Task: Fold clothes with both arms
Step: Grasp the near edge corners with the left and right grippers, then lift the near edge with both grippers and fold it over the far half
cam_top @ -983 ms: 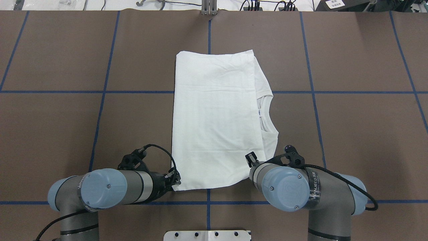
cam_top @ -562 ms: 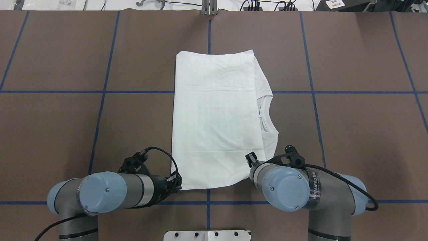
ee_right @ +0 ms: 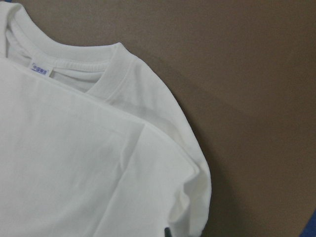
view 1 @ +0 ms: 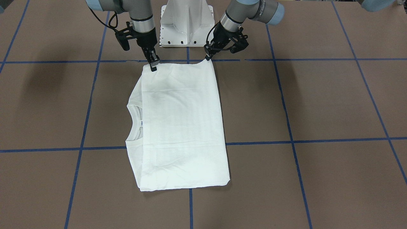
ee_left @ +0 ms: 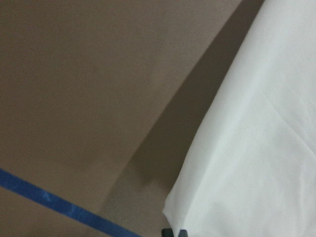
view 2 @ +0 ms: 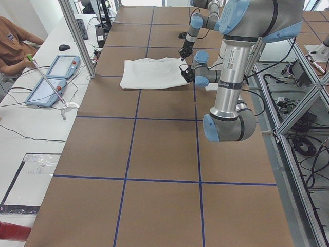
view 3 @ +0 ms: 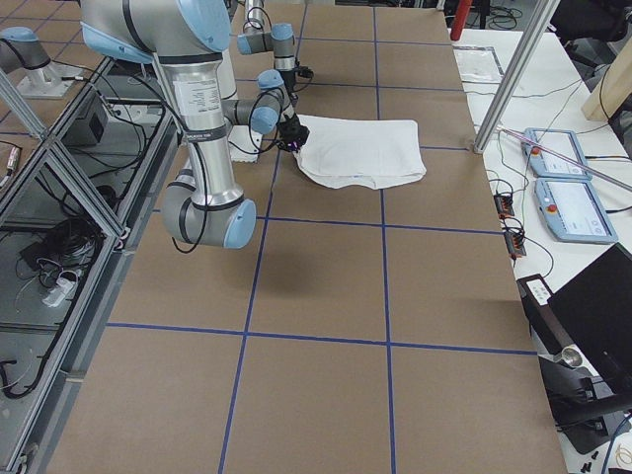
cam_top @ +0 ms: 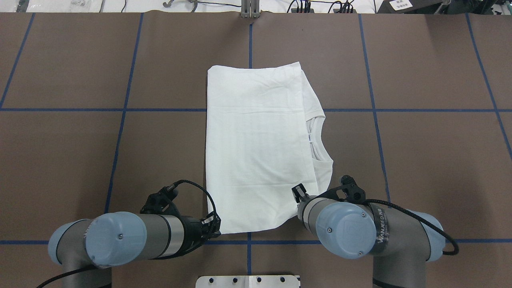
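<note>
**Desk:** Where is the shirt from your end?

**Me:** I see the white T-shirt [cam_top: 256,152] folded into a long rectangle in the middle of the brown worktop [cam_top: 420,160]. It lies across the centre blue tape line [cam_top: 250,40], with one short edge near the robot. The ribbed collar [ee_right: 106,66] pokes out from under the top layer on the robot's right side, and the small neck tag [ee_right: 43,70] shows just inside it.

**Desk:** And the arms?

**Me:** Both are down at that near edge. The left arm [cam_top: 160,236] reaches in low, and I read the left jaws as pressed together on the near-left corner. In the front-facing view that corner rises to a small peak at the tips, and my left wrist camera shows a shadow beneath the cloth there.

**Desk:** Right side?

**Me:** The right arm [cam_top: 348,228] has the right jaws pinching the near-right corner, at the folded shoulder just below the collar. The fabric bunches a little at the tip in my right wrist view. The white pedestal [view 1: 187,19] stands between the two arms.
</note>
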### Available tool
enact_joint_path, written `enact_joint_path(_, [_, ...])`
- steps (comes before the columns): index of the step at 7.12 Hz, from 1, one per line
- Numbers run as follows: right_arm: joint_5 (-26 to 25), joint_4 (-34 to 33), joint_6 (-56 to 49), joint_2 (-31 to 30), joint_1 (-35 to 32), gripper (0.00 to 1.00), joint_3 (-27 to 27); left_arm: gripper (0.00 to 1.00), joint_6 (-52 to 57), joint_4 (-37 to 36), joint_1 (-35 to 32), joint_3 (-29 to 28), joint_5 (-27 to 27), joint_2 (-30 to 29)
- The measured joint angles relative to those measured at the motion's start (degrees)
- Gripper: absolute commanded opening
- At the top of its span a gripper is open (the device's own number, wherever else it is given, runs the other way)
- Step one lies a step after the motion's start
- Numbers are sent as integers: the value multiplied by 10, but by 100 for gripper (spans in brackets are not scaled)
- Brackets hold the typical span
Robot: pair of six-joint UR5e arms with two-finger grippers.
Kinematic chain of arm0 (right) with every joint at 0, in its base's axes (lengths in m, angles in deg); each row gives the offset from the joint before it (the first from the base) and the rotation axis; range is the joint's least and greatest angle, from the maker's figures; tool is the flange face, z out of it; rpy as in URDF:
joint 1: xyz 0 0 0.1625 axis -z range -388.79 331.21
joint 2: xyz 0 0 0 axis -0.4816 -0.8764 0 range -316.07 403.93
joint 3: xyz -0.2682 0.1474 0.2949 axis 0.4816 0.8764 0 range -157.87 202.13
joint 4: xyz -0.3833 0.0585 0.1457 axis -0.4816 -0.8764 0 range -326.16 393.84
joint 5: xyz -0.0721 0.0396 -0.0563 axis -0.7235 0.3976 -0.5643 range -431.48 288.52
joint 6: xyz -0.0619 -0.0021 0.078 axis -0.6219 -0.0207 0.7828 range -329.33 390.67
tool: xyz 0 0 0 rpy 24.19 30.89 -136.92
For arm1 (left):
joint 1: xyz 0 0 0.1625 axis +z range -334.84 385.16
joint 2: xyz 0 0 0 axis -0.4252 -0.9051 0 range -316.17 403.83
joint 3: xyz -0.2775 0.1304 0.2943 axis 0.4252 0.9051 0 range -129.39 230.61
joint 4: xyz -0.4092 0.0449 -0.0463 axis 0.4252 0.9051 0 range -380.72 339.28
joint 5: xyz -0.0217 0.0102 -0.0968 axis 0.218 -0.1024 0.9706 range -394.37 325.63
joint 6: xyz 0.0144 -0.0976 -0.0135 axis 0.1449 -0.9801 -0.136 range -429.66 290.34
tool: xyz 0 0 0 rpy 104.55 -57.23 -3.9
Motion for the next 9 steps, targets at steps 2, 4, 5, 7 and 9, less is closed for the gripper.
enact_joint_path(2, [1, 0, 0, -30, 41, 0, -54, 0, -28, -59, 25, 65, -1, 2])
enact_joint_path(4, [1, 0, 0, -48, 49, 0, -91, 0, -40, -83, 26, 96, 1, 1])
enact_joint_path(5, [9, -5, -4, -46, 20, 0, -100, 0, -29, -87, 5, 110, 7, -4])
enact_joint_path(7, [77, -40, -64, -8, -79, 0, -89, 0, 50, -111, -100, 109, 56, -41])
enact_joint_path(9, [124, -50, -153, 48, -165, 0, -23, 0, 137, -122, -197, 37, 86, -88])
